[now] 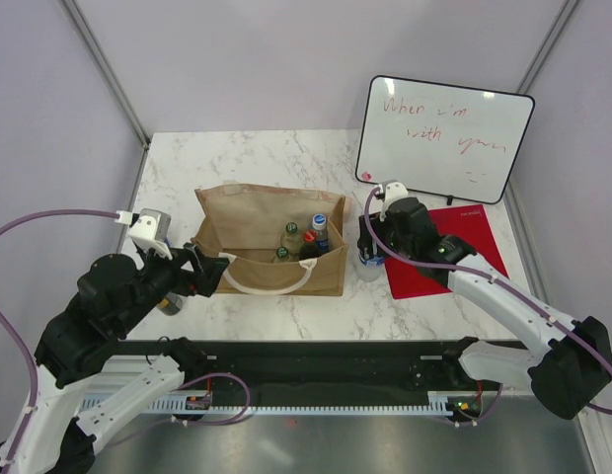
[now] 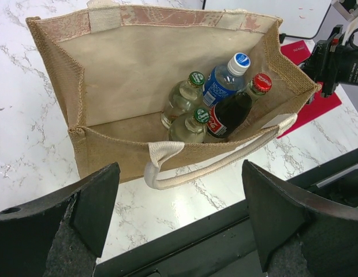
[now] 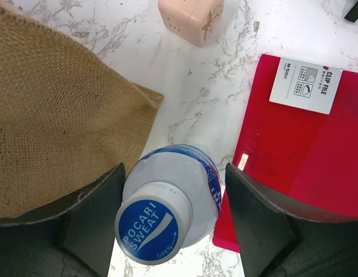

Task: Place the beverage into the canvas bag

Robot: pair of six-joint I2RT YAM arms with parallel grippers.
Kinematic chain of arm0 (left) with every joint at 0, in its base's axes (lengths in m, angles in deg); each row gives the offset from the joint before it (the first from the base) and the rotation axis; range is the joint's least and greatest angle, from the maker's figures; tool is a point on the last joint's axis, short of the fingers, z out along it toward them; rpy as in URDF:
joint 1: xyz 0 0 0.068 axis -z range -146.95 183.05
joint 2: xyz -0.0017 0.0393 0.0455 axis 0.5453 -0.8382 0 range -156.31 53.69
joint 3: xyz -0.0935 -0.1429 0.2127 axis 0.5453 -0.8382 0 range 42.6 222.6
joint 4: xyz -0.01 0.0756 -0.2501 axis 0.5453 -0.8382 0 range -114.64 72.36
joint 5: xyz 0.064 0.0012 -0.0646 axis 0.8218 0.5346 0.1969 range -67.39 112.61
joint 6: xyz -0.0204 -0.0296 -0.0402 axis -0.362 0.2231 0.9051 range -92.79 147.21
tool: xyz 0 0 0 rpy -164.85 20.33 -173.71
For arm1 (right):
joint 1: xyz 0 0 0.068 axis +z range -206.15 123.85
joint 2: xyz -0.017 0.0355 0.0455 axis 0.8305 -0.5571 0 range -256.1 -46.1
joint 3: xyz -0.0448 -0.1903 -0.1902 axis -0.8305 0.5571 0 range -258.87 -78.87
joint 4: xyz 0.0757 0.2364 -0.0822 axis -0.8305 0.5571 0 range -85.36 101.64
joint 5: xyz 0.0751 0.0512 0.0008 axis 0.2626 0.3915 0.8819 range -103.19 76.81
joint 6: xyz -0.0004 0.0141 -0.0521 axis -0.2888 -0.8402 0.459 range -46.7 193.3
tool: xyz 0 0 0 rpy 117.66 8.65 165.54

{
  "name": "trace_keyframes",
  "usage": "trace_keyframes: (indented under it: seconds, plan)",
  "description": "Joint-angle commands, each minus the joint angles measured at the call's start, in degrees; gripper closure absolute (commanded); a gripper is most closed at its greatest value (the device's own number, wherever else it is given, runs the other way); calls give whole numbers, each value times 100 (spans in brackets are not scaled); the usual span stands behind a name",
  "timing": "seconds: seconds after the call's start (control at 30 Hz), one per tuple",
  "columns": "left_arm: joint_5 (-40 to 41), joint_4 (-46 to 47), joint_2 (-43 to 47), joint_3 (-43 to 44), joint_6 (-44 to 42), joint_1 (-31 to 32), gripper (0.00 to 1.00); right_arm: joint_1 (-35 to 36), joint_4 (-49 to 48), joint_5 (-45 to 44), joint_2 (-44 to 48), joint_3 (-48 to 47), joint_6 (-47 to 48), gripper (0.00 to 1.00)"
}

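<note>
The canvas bag (image 1: pixel 278 277) stands open mid-table, its white handle hanging over the front. In the left wrist view the bag (image 2: pixel 138 69) holds two clear green-capped bottles (image 2: pixel 182 99), a blue-labelled bottle (image 2: pixel 224 82) and a red-capped cola bottle (image 2: pixel 231 112). A Pocari Sweat bottle (image 3: pixel 173 196) stands upright on the table just right of the bag (image 3: pixel 52 115). My right gripper (image 3: pixel 174 170) is open with one finger on each side of the bottle; a gap shows on the right. The right gripper (image 1: pixel 373 247) hides most of the bottle from above. My left gripper (image 2: pixel 179 170) is open and empty, at the bag's front left (image 1: pixel 212 272).
A red clip file (image 3: pixel 300 144) lies flat right of the bottle, also in the top view (image 1: pixel 454 259). A whiteboard (image 1: pixel 444 138) leans at the back right. A pink block (image 3: pixel 190 17) sits beyond the bottle. A black rail (image 1: pixel 316 360) runs along the near edge.
</note>
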Motion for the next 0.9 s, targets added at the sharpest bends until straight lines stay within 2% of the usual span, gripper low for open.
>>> trace_keyframes:
  seconds: [0.0, 0.17, 0.27, 0.3, 0.33, 0.43, 0.53, 0.7, 0.87]
  plan:
    - [130, 117, -46, 175, 137, 14, 8, 8, 4, -2, -60, 135, 147, 23]
    - [200, 109, -37, 166, 181, 23, 8, 8, -5, 7, 18, 223, 174, 28]
    - [314, 65, -107, 157, 181, 23, 9, 8, 91, -72, 45, 66, 244, 38]
    - [349, 39, -159, 166, 172, 23, 8, 8, 187, -133, 45, 21, 262, 43]
    - [402, 3, -195, 184, 190, 23, 8, 8, 258, -186, 45, -40, 297, 56]
    - [736, -102, -300, 219, 330, 23, 8, 8, 600, -493, 36, -365, 349, 81]
    - [868, -146, -353, 237, 409, 23, 8, 8, 1013, -704, 71, -1084, 428, 100]
    - [1324, -234, -502, 228, 375, 14, 9, 8, 1638, -1109, 37, -2394, 595, 100]
    - [1623, -340, -722, 175, 383, 14, 12, 17, 2085, -943, -516, -4573, 631, 100]
